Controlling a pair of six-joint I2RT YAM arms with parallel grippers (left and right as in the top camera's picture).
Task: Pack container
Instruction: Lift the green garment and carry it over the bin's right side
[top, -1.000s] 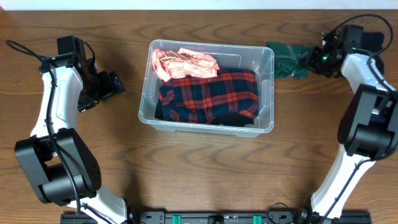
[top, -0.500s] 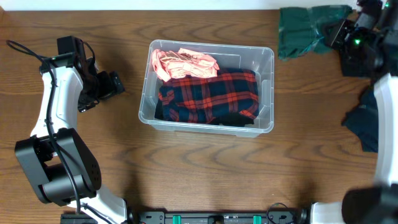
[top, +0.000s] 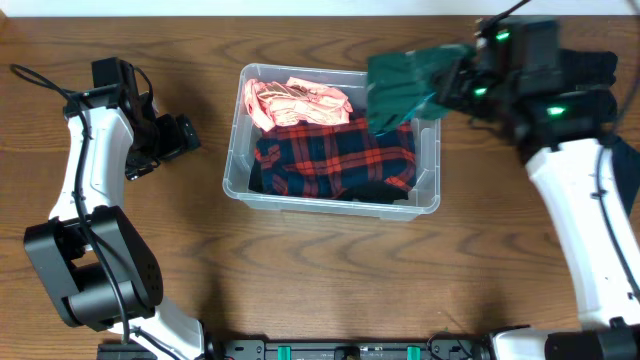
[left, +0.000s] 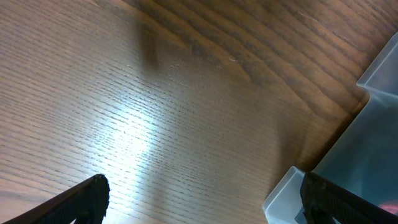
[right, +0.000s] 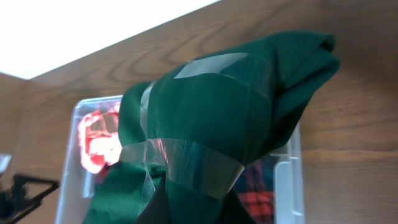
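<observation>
One dark green garment (top: 400, 85) hangs pinched in the right gripper (top: 452, 88), above the clear container's (top: 232, 180) far corner; it probably next needs lowering past the rim onto the plaid shirt (top: 335, 150) and pink cloth (top: 295, 100), while the left gripper (top: 185, 135) sits wide open, empty, beside the container's opposite wall.

A dark green bunched cloth (top: 400, 85); a red-and-navy plaid fabric garment (top: 335, 150); a peach-pink crumpled cloth (top: 295, 100); a clear rectangular plastic bin (top: 330, 204); a brown wood-grain surface (top: 300, 280).
</observation>
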